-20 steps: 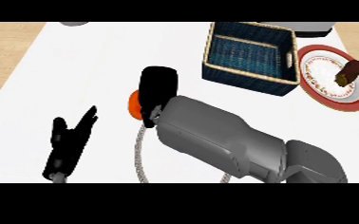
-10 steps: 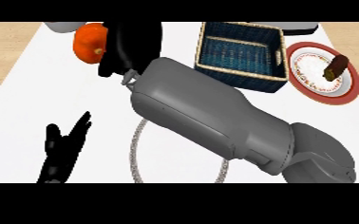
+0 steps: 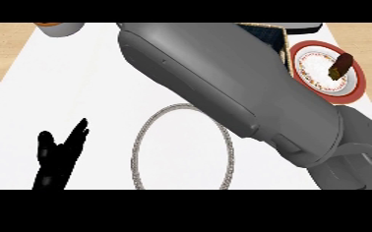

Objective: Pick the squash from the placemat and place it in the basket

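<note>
the placemat, a white round with a grey braided rim, lies bare on the table, so the squash appears to be off it; the pick looks done. the right forearm fills the middle of the head view, running from lower right up to the top edge, and the right hand itself is out of sight, so i cannot tell how its fingers stand or whether they hold the squash. no squash shows for certain. only a dark blue corner of the basket shows behind the arm, so the placing is likely what remains. the left hand rests at lower left, fingers apart and straight, holding nothing. a red-rimmed plate with a brown item sits at right.
</note>
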